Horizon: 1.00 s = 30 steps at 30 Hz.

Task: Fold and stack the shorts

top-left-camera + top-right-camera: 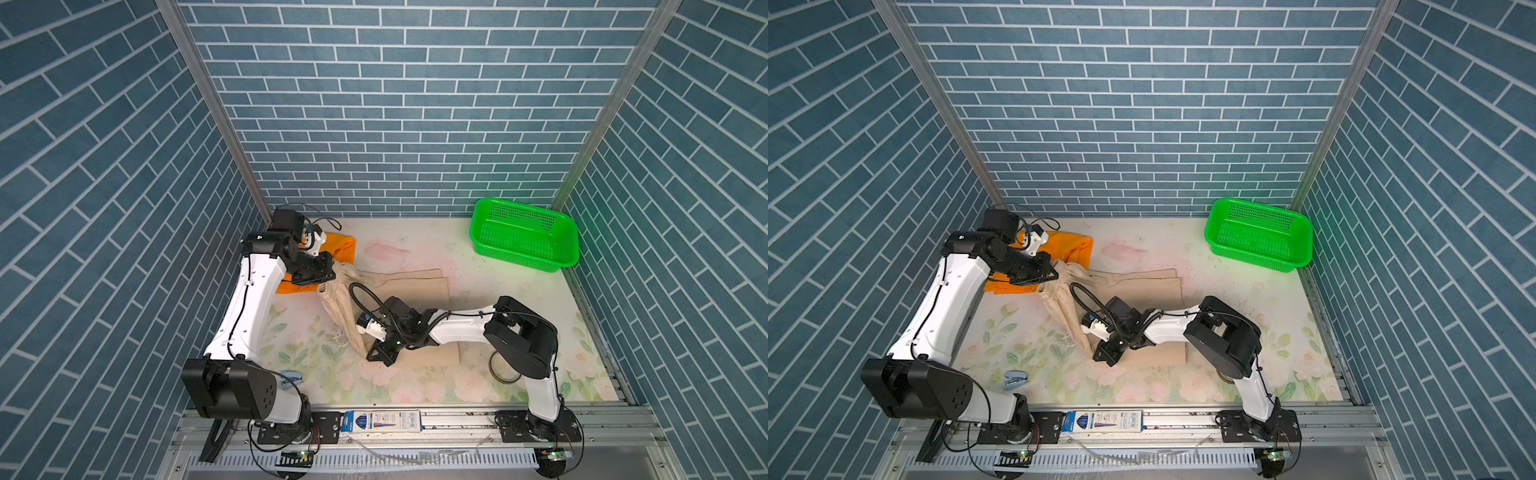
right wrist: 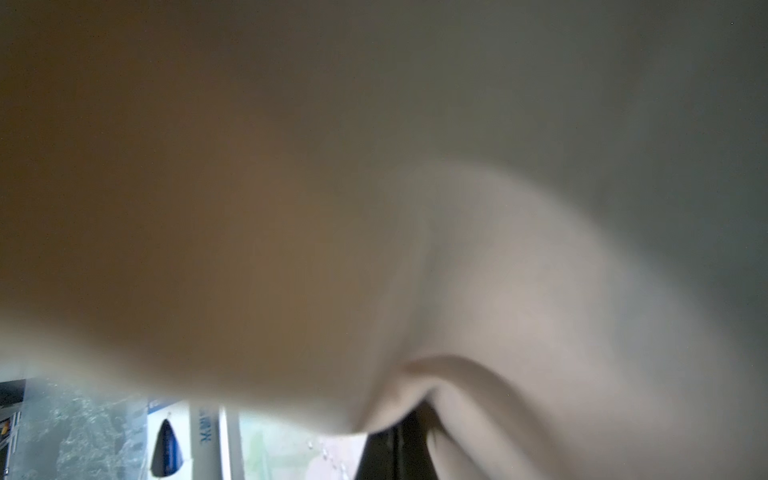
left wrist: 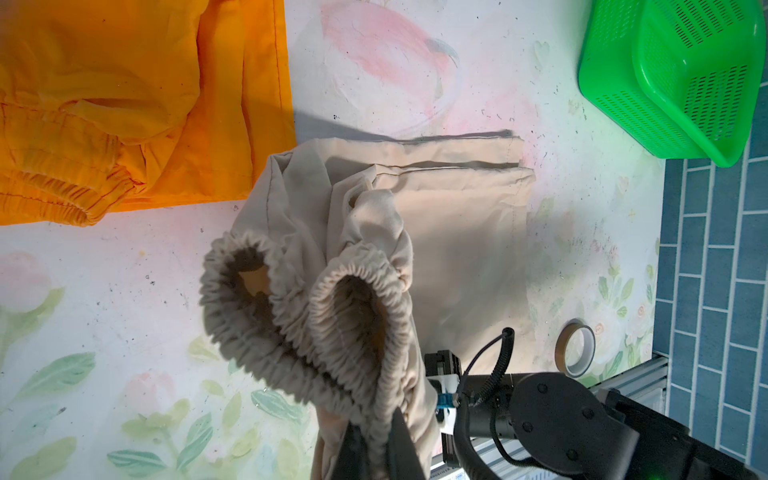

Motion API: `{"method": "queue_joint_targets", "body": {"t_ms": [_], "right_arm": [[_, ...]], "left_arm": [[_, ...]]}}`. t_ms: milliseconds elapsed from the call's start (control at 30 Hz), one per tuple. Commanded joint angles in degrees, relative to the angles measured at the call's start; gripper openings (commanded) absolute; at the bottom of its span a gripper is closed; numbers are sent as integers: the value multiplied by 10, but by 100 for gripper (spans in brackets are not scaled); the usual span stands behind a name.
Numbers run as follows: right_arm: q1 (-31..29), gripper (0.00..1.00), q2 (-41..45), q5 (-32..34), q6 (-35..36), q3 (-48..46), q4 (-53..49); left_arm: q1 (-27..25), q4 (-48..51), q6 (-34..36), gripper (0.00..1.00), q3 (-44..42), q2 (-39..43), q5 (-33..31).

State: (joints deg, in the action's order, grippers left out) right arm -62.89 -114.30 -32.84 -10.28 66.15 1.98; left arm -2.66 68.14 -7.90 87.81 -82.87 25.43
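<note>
The beige shorts (image 1: pixel 415 284) (image 1: pixel 1144 286) lie mid-table with their legs pointing right. Their gathered waistband (image 3: pixel 332 316) is lifted and hangs slack between my two grippers. My left gripper (image 1: pixel 327 277) (image 1: pixel 1051 272) (image 3: pixel 376 451) is shut on the waistband's far end, with elastic pinched between the black fingers (image 3: pixel 401 446). My right gripper (image 1: pixel 376 353) (image 1: pixel 1102 353) (image 2: pixel 397 451) is shut on the near end, and beige cloth (image 2: pixel 498 270) fills its wrist view. The orange shorts (image 1: pixel 343 249) (image 1: pixel 1077 249) (image 3: pixel 124 104) lie folded at the back left, partly under my left arm.
A green perforated basket (image 1: pixel 523 255) (image 1: pixel 1254 255) (image 3: pixel 648 104) stands at the back right corner. A tape roll (image 1: pixel 505 376) (image 3: pixel 560 347) lies by the right arm's elbow. A small blue object (image 1: pixel 293 378) (image 1: pixel 1016 379) sits front left. A flat box (image 1: pixel 380 420) rests on the front rail.
</note>
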Motion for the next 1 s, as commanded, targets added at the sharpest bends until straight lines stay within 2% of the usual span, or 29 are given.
{"method": "queue_joint_targets", "body": {"t_ms": [0,200,333,433,533,667,967], "right_arm": [[3,0,70,-9,-25,-25,29],[63,0,242,73,-83,-165,-9],[130,0,360,127,-118,-265,-92],[152,0,426,164,-125,-322,-157],[158,0,470,169,-149,-384,-159],[160,0,504,168,-177,-453,-109],[160,0,541,140,-207,-484,-60]], "left_arm": [[-5,26,8,0,17,9,-3],[-65,23,-18,0,23,-4,-36],[-119,19,-42,0,39,-35,-76],[-155,20,-61,0,63,-67,-98],[-200,18,-83,0,92,-101,-119],[-262,20,-114,0,132,-154,-150],[-391,-4,-165,0,188,-272,-176]]}}
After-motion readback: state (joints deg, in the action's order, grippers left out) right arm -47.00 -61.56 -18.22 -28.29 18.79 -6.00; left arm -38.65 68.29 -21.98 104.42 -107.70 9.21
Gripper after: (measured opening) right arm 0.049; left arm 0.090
